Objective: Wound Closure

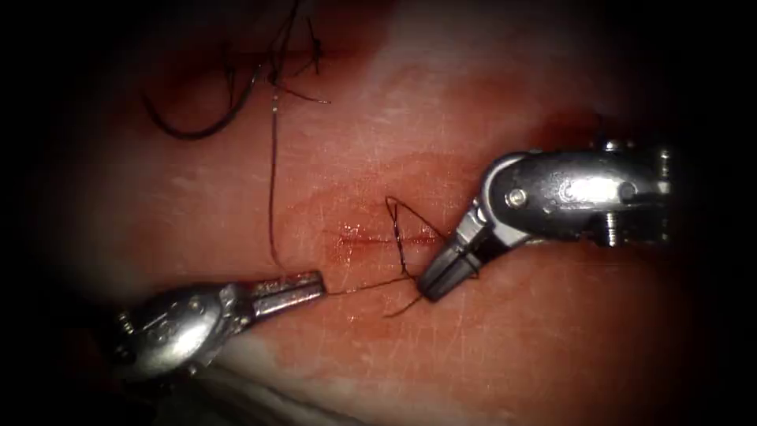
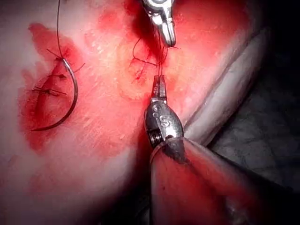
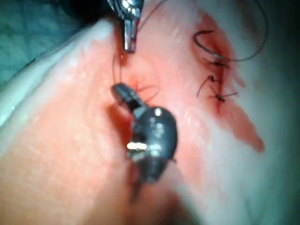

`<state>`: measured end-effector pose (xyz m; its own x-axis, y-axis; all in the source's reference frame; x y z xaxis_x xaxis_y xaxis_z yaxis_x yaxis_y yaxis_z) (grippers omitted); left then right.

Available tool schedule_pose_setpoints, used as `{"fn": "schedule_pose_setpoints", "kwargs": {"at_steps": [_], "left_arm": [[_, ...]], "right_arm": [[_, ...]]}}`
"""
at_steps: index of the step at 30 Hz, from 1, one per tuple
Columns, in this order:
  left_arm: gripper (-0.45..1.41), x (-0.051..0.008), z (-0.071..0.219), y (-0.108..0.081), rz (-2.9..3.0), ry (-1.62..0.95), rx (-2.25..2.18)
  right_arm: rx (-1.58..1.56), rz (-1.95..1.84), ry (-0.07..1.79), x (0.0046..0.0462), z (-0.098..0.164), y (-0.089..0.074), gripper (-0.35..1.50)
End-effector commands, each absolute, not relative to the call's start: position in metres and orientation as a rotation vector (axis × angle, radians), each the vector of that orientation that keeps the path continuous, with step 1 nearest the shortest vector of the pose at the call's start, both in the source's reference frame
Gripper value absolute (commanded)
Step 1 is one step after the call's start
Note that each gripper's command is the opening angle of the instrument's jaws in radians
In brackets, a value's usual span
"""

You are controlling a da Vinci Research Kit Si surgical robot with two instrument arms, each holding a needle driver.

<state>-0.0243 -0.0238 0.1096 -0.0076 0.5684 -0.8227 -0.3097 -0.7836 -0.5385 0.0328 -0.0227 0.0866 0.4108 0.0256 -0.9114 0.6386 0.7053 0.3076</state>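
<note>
You have two pincers in view: left pincer [image 1: 303, 285], right pincer [image 1: 441, 278]. One curved needle [image 1: 206, 118] on the tissue [image 1: 489, 347]. Two cuts [image 1: 378, 237]. One long thread [image 1: 272, 181]. One thread loop [image 1: 402, 229]. Cut thread ends [image 2: 49, 89]: count unclear.

no readable text, labels (or numbers)

Pink tissue [image 1: 236, 197], red fluid [image 1: 371, 237], dark thread [image 1: 272, 181], silver hands
</note>
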Motion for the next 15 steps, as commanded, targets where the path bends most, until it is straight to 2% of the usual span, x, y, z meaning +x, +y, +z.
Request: {"fn": "schedule_pose_setpoints", "kwargs": {"at_steps": [1, 15], "left_arm": [[-0.45, -0.0248, 0.1101, -0.0251, 1.858, -0.278, -1.66], [-0.45, -0.0253, 0.1083, -0.0332, 1.889, -0.351, -1.654]], "right_arm": [[0.703, -0.417, 1.093, 0.0334, 0.0877, -0.0222, -0.35], [0.62, -0.277, 1.062, 0.0343, 0.0897, -0.0196, -0.35]]}}
